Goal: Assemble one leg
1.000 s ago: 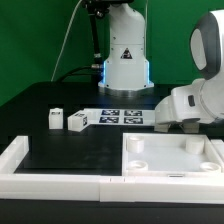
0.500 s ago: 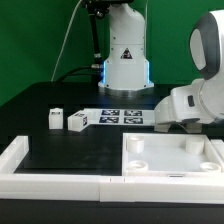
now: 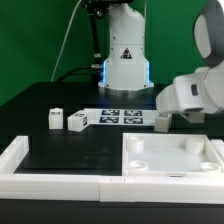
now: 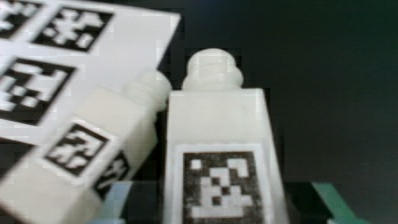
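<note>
In the wrist view a white leg [image 4: 221,140] with a black-and-white marker on its face and a round peg at its end lies between my fingers. My gripper [image 4: 228,205] is closed on the leg. A second leg [image 4: 86,150] lies tilted right beside it. In the exterior view my gripper [image 3: 172,118] hangs low at the right, over a leg [image 3: 160,120] by the end of the marker board. Two more legs [image 3: 55,118] [image 3: 78,121] stand at the exterior view's left.
The marker board [image 3: 122,116] lies at the back middle and also shows in the wrist view [image 4: 54,45]. The large flat white square piece [image 3: 172,158] with corner holes lies at the front right. A white rail [image 3: 22,160] borders the front left. The robot base [image 3: 125,60] stands behind.
The arm has risen a little, still over a leg beside the marker board's end. The two legs at the left have not moved.
</note>
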Controlling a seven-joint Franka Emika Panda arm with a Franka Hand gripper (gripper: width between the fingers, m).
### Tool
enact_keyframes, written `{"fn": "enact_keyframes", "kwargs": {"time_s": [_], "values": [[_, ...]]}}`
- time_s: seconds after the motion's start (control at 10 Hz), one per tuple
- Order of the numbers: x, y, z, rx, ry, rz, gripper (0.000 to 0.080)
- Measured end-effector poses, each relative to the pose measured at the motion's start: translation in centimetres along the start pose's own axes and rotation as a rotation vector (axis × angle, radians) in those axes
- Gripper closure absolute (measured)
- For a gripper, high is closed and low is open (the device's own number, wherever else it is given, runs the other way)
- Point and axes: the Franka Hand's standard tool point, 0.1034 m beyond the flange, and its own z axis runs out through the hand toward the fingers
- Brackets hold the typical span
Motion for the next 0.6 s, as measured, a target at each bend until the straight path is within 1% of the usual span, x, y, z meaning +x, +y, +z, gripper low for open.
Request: {"fn": "enact_keyframes", "kwargs": {"time_s": [0.1, 0.2, 0.4, 0.5, 0.6], "values": [[-0.6, 0.2, -1.4, 0.002, -0.002, -0.007, 0.0509], [-0.6, 0.4, -3.0, 0.004, 0.03, -0.026, 0.0509], [-0.4, 0.3, -2.5, 0.003, 0.038, -0.025, 0.0509], [0.7, 0.2, -3.2, 0.008, 0.151, -0.023, 0.0509], [0.8, 0.2, -3.6, 0.009, 0.277, -0.02, 0.0509]]}}
